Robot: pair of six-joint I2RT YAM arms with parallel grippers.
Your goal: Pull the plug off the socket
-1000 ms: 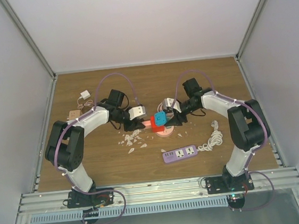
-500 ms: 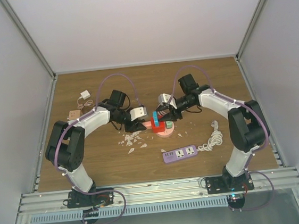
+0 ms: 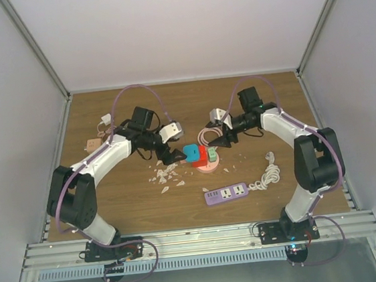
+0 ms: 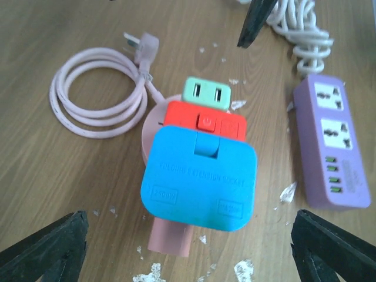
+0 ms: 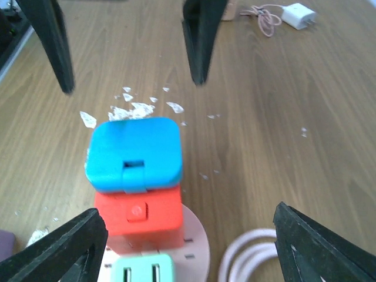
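Two claws flanked the stack of plugs near the middle of the wooden worktop [image 3: 114,209], and neither touched it. The left claw [image 3: 170,157] stood spread wide, its dark fingertips [image 4: 50,247] showing at the bottom corners of the left wrist view with nothing between them. The right claw [image 3: 220,141] was likewise spread, its fingers [image 5: 64,249] at the lower corners of its own view and empty.

Between them sat the round pink socket [image 3: 209,166], flat on the worktop. On it stood a red adapter [image 3: 202,156] with a pale green USB adapter [image 4: 205,93] just beside it on the side toward the right arm. The blue plug [image 3: 192,153] lay against the red adapter on the side toward the left arm, overhanging the socket's rim; from the frames it could not be told whether its pins were in the adapter or free of it.

A coiled pink cable [image 4: 97,100] lay beside the socket, toward the back of the worktop. A purple power strip [image 3: 226,193] with a bundled white cord [image 3: 267,175] lay nearer the arm bases, apart from the socket. Small white fragments [image 3: 165,177] were scattered in front of the left claw. A white charger [image 3: 107,120] rested near the far left corner.
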